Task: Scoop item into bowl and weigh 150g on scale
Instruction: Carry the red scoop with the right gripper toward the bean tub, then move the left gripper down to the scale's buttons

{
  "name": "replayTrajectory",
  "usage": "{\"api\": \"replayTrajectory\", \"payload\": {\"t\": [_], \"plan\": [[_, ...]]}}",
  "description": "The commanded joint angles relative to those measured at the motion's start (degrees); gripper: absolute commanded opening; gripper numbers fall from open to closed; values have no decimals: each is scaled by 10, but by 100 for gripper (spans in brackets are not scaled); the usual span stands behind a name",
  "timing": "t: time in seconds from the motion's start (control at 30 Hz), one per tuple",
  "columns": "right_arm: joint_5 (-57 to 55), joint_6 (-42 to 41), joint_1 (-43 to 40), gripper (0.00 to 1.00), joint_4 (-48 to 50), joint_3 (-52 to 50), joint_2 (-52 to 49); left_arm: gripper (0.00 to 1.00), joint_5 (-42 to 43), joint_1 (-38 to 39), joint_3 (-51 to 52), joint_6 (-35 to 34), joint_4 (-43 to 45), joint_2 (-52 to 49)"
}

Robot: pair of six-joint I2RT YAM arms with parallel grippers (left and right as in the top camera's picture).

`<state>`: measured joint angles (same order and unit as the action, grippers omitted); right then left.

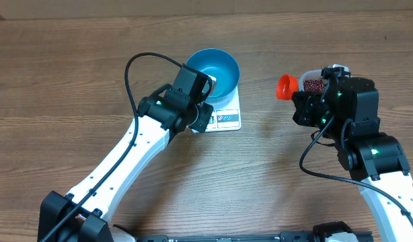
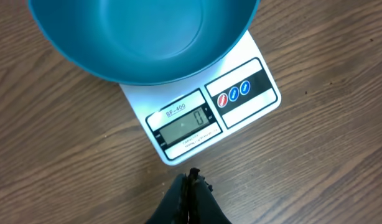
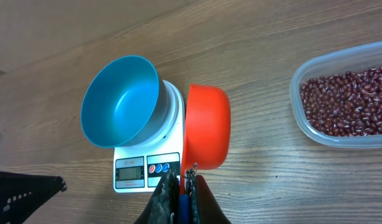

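The left wrist view lets us read the scale [image 2: 241, 106] best. It is marked SF-400 and its display shows 0, under the empty blue bowl [image 2: 147, 37] that sits on its platform. The left gripper [image 2: 191, 177] has its fingers pressed together on nothing, just off the scale's display edge.

The right wrist view shows the beans [image 3: 346, 102] plainly, heaped in a clear container [image 3: 334, 140] toward the table's right side. There the right gripper [image 3: 181, 180] is clamped on the handle of an orange scoop [image 3: 206, 127] beside the scale.

Overhead, bare table [image 1: 72, 60] lies toward the left and far edges.
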<state>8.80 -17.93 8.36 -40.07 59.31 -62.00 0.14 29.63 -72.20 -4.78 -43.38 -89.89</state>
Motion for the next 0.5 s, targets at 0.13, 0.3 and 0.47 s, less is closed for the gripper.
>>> {"api": "replayTrajectory", "payload": {"t": [0.13, 0.3, 0.47], "plan": [[3, 4, 3, 4, 1, 18, 2, 4, -1, 20, 48, 75, 64, 2], [3, 4, 3, 4, 1, 18, 2, 5, -1, 33, 49, 76, 84, -32], [3, 4, 3, 4, 1, 18, 2, 4, -2, 51, 49, 97, 101, -77]]}}
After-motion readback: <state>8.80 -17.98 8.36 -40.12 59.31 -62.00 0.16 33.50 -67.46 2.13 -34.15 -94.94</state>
